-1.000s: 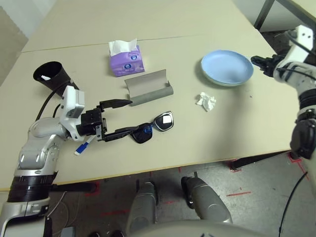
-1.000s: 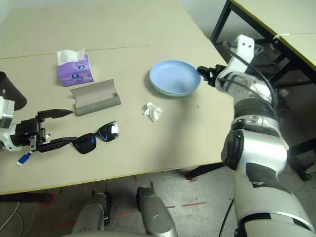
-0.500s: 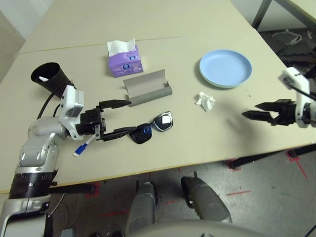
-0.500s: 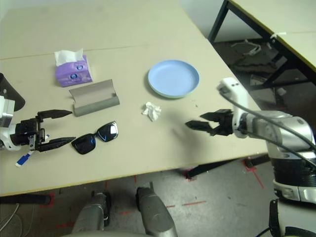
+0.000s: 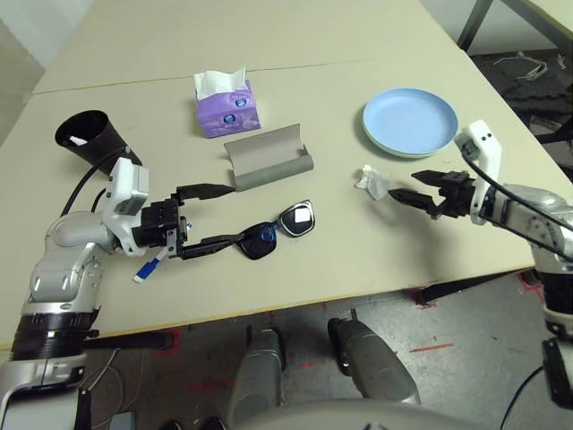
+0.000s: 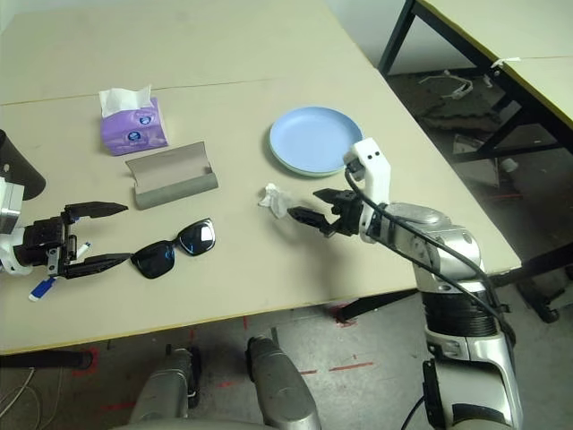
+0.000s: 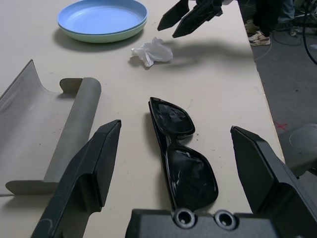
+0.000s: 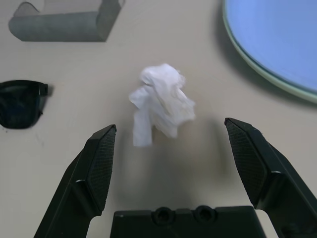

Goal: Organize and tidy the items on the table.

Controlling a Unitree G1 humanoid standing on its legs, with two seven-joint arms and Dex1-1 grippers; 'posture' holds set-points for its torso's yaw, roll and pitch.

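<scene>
The left gripper hasn't budged, jaws spread wide and empty just short of the black sunglasses. The right gripper, farther right over the table a moment ago, has swung in, wide open and holding nothing, just short of the crumpled white tissue. Beyond it the stacked plates sit unmoved.

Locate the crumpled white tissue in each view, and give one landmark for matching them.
Left eye: crumpled white tissue, right of centre.
Right eye, near centre.
Left wrist, upper middle.
Right wrist, centre, between the open fingers.
Shared landmark: the blue plate lies close beside it.
</scene>
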